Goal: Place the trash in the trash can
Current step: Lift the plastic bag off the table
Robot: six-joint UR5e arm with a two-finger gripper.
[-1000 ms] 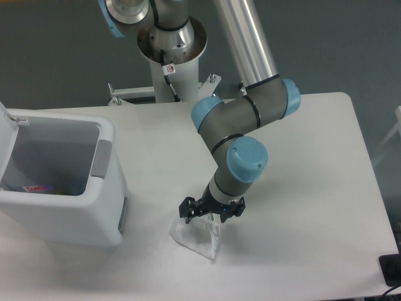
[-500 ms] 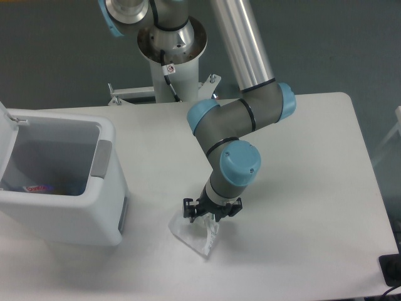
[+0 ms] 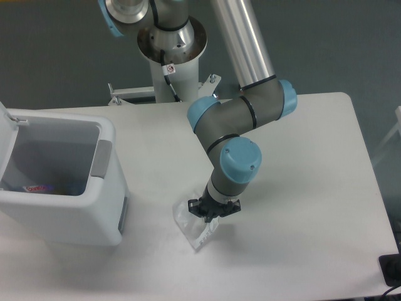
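White table (image 3: 301, 207) against a dark grey wall.
Gripper (image 3: 212, 212) sits on the wrapper (image 3: 197, 227); jaws' state unclear. Bottle (image 3: 47, 187) lies half-hidden in the open bin (image 3: 94, 213).

White boxy plastic trash can (image 3: 59, 207) at the left edge of the frame, lid open, on the white table (image 3: 301, 188). Clear plastic water bottle with a pink-purple label (image 3: 41, 187) inside, at the bottom. Crumpled white-translucent wrapper (image 3: 197, 229) on the table at lower centre, right of the can. Two-finger gripper (image 3: 213, 213) directly on the wrapper. Arm base behind, top centre.
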